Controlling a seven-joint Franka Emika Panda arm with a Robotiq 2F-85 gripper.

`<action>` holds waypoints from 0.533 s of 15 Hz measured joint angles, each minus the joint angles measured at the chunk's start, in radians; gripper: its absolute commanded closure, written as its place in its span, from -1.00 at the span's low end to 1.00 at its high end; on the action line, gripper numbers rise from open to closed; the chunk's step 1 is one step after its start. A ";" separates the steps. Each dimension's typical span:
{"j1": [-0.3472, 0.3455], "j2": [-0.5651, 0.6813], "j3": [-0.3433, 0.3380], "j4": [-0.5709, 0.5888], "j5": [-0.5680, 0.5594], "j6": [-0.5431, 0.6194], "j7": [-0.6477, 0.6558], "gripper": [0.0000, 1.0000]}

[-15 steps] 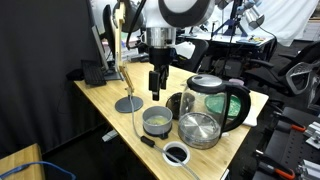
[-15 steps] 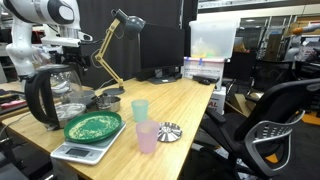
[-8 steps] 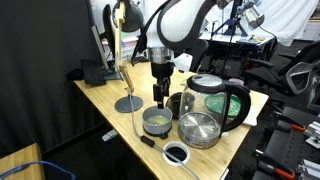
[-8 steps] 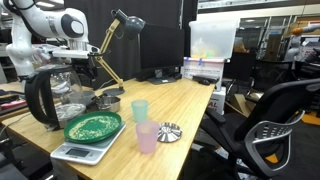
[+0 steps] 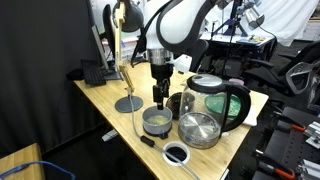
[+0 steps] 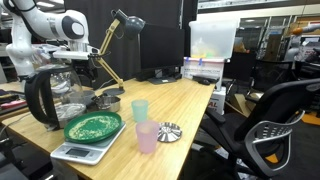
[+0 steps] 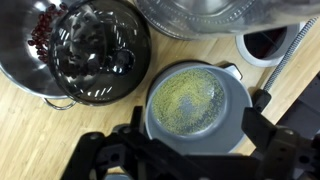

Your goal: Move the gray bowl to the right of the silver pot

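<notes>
small shallow round bowl (image 5: 156,121), gray outside, pale greenish inside: upright on the light wooden table (image 5: 100,95), just beside the shiny silver lidded pot (image 5: 199,128), on the pot's side toward the round gray lamp base (image 5: 128,103); contact with the pot not resolvable. black two-finger gripper (image 5: 159,99): pointing down, hovering close above the bowl. wrist view: fingers (image 7: 262,130) spread wide, flanking the bowl rim, nothing held. glass kettle with black handle (image 5: 215,98): just in front of the pot. white-rimmed black ring (image 5: 176,153): near the pot, camera side.
</notes>
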State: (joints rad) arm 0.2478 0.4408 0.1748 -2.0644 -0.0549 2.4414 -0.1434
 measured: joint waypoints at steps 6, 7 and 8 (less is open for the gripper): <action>0.000 0.009 0.001 0.001 0.001 0.001 0.000 -1.00; 0.000 0.016 0.001 0.001 0.001 0.006 0.000 -1.00; -0.001 0.028 -0.001 0.003 0.001 0.015 0.000 -1.00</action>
State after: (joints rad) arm 0.2469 0.4685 0.1743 -2.0617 -0.0542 2.4566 -0.1433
